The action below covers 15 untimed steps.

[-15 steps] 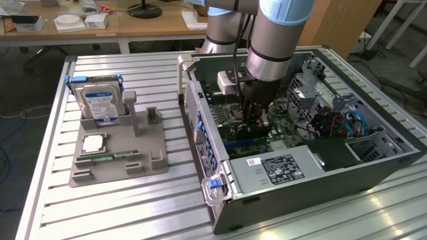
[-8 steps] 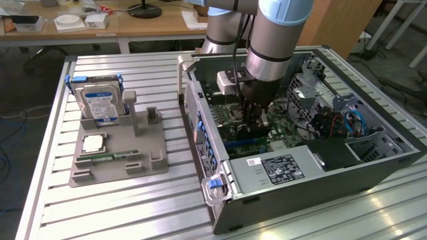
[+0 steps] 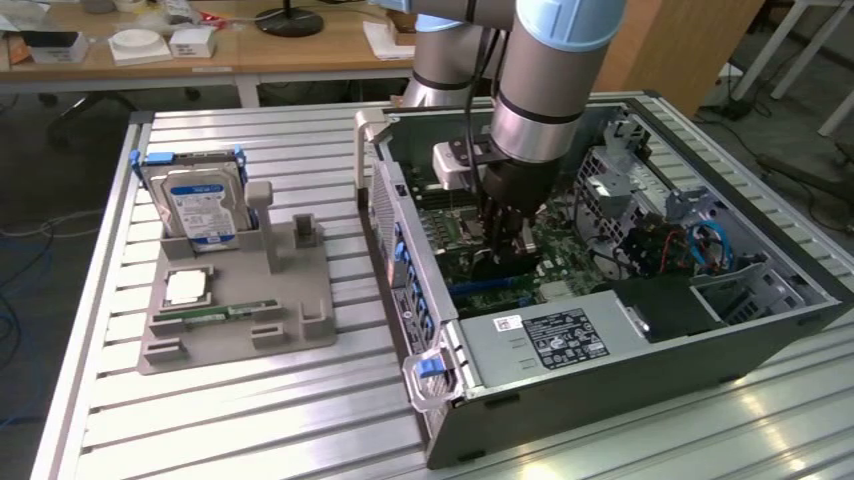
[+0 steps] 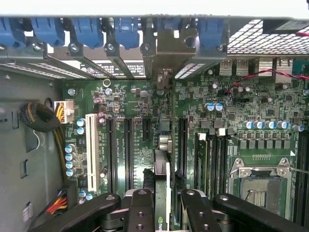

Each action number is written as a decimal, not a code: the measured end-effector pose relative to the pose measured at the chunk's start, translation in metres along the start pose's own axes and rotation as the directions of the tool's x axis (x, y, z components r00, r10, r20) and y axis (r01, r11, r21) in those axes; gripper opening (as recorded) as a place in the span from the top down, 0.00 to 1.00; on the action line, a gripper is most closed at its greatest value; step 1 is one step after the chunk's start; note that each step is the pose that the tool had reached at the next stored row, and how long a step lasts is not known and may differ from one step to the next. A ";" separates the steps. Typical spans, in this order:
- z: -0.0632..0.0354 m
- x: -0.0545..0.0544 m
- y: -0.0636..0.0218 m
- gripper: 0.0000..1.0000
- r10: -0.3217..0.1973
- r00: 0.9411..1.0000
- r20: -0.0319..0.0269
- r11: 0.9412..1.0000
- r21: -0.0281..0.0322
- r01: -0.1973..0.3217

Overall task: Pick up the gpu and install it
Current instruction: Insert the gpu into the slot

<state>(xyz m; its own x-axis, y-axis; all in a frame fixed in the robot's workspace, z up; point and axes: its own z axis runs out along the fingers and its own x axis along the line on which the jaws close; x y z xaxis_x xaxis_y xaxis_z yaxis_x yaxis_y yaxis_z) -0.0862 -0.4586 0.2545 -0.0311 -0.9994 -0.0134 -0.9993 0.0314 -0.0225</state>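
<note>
Edgewise, the gpu [image 4: 161, 193] stands between the gripper's [image 4: 162, 208] two black fingers [image 4: 140, 208], which are clamped on the upper edge of the card; the hand is plainly grasping it, not released. In the wrist view the card runs as a thin strip away from the fingers toward the rear wall of the computer case [image 3: 627, 350], and its silver bracket [image 4: 166, 53] sits up against the row of slot covers with blue clips [image 4: 87, 31]. So the long axis of the card lies parallel to the long black expansion slots [image 4: 128, 150] on the motherboard [image 4: 241, 106], with the bracket end nearest the case's rear wall. The card hangs directly below the gripper, lined up over one of those slots; whether its lower edge is already seated in the connector cannot be told.

Seen from the exterior view, the arm [image 3: 547, 90] reaches straight down into the open case, the gripper deep among the boards. Outside the case, toward the exterior view's left, a grey parts tray [image 3: 300, 335] carries a hard drive [image 3: 200, 205], a processor and a memory stick [image 3: 214, 315].
</note>
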 end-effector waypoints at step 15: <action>0.0015 0.000 0.0013 0.74 0.000 1.000 0.000 1.000 0.000 0.000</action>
<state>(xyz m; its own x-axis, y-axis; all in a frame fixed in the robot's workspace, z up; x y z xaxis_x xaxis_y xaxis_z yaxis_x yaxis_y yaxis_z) -0.0874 -0.4585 0.2530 -0.0311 -0.9994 -0.0136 -0.9993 0.0314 -0.0226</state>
